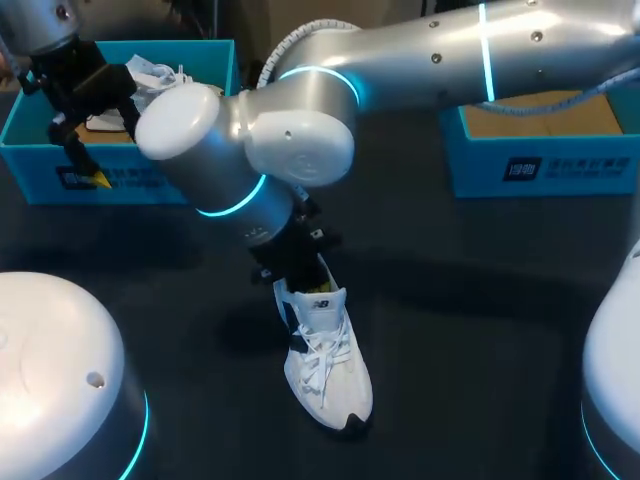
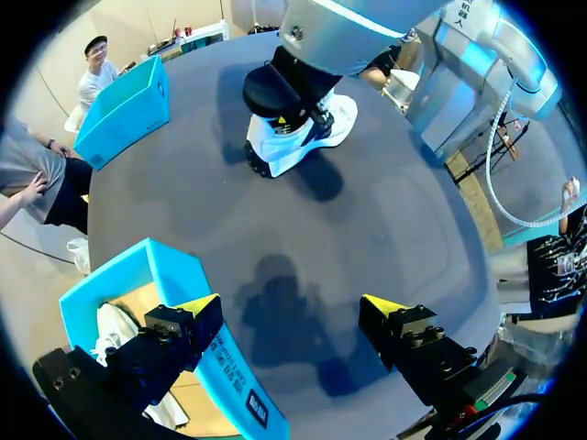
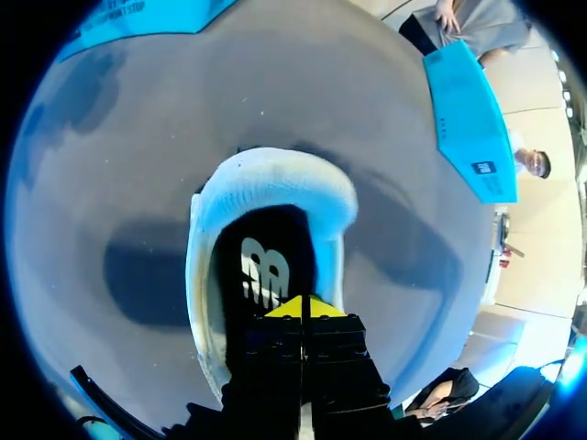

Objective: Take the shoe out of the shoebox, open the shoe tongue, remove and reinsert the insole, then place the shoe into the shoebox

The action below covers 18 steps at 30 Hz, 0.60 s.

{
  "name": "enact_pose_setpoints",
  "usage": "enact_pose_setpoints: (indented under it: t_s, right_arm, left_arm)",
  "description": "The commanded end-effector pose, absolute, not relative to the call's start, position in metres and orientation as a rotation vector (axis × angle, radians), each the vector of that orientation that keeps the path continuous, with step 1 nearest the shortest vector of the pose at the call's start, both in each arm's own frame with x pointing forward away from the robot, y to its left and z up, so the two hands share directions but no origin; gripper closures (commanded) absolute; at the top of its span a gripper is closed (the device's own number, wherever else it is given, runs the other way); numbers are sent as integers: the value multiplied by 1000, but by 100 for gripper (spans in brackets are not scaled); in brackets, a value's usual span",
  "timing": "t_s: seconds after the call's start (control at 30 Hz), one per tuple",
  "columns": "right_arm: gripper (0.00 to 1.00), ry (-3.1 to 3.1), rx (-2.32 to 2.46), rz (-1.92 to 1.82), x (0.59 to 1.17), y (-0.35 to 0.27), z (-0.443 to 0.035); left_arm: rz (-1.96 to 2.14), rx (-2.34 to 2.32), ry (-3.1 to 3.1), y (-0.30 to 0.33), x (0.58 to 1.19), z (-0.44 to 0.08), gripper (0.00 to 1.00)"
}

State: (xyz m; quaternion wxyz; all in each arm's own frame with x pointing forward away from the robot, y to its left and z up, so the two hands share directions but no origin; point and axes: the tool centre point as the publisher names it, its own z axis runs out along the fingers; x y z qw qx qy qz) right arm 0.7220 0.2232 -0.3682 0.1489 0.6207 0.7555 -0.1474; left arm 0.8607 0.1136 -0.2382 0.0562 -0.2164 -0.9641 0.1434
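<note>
White laced shoe [image 1: 325, 375] (padded, rounded collar) on matte dark table [image 1: 480, 340].

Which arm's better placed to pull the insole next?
Right. The right gripper sits at the shoe opening, tips together just over the insole. The left gripper hangs open by the shoebox, well away from the shoe.
</note>
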Motion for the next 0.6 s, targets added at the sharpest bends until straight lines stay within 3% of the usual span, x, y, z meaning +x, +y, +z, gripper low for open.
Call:
enact_pose_setpoints:
  t_s: [0.03,0.37,0.6]
  right_arm:
    - [100,2135,1746,-461,718,228,-356]
    - [100,2236,1773,-453,728,212,-393]
    - [100,2296,1754,-446,721,221,-390]
  left_arm:
    - [432,-656,-2925,114,860,-238,0]
    - [432,-656,-2925,114,860,-238,0]
    - [432,-656,-2925,114,860,-238,0]
